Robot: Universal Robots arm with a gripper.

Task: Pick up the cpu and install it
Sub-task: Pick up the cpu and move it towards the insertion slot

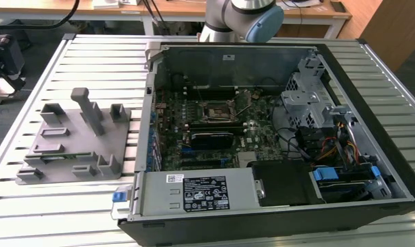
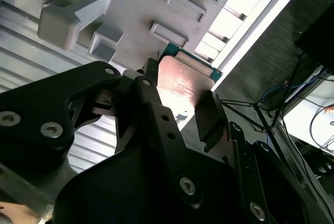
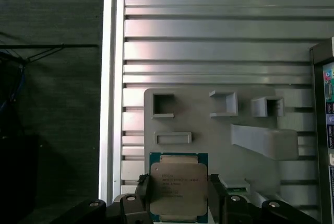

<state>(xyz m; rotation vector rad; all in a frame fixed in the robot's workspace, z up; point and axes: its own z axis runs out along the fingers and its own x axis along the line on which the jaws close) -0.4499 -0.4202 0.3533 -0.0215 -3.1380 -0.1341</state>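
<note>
Silvery metal with a thin green edge, the cpu (image 3: 179, 182) sat clamped between the black fingers (image 3: 142, 195) of the gripper (image 3: 179, 197), one finger pressed against each side; both wrist views showed that grip. It hung over the grey fixture plate (image 3: 203, 125), which lay on the slatted aluminium table (image 3: 209, 25). In the exterior view the plate stood just beside the open computer case (image 1: 372, 87), on that view's left, and the square motherboard socket (image 1: 215, 110) sat mid-case.

arm (image 1: 221, 18): silver-grey tube | joint cap (image 1: 264, 24): round, light blue | claw (image 2: 180, 96): black, angular links | screws (image 2: 188, 185): silver, round-headed
</note>
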